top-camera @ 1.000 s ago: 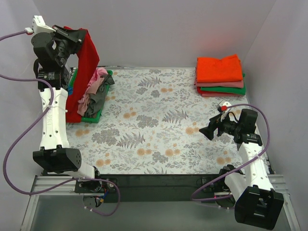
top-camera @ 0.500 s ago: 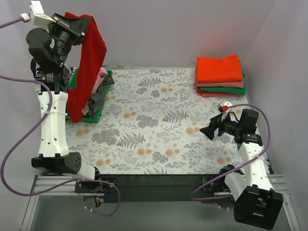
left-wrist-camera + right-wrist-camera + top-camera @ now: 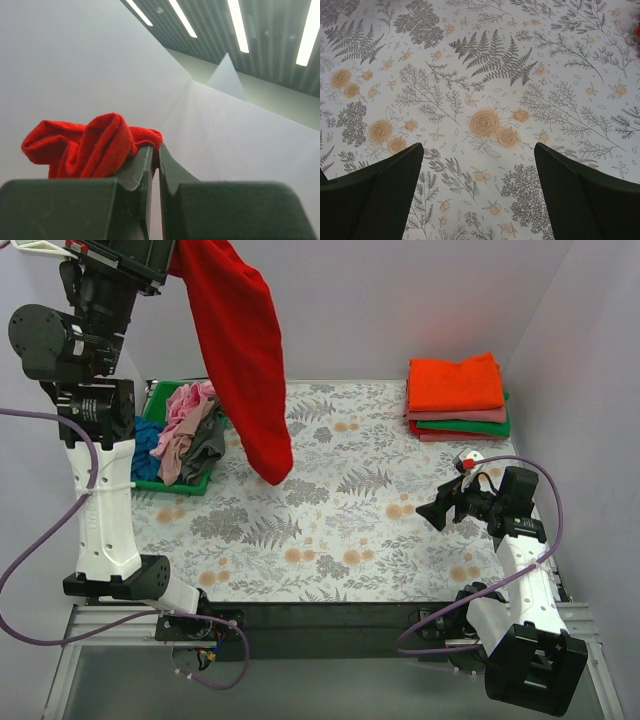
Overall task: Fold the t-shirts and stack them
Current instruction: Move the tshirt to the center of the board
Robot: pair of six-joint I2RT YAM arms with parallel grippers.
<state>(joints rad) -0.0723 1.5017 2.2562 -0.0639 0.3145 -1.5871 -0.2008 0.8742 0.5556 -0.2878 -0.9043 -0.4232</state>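
A large bright red t-shirt (image 3: 245,360) hangs from my left gripper (image 3: 172,254), raised high at the back left. Its lower end dangles over the tablecloth just right of the bin. In the left wrist view the jaws of that gripper (image 3: 155,150) pinch a bunched red fold (image 3: 85,145). More t-shirts, pink (image 3: 185,415), grey (image 3: 207,445) and blue (image 3: 148,440), lie crumpled in a green bin (image 3: 165,486). A folded stack (image 3: 455,390) sits at the back right, orange-red on top. My right gripper (image 3: 432,512) (image 3: 479,150) hovers open over bare cloth at the right.
The floral grey tablecloth (image 3: 330,530) covers the table. White walls close in the back and both sides. The left arm's tall white link (image 3: 100,500) stands in front of the bin. A purple cable (image 3: 40,540) loops at the left.
My left arm has risen and swung right, drawing the red t-shirt up out of the bin until it hangs over the tablecloth. The right arm has not moved.
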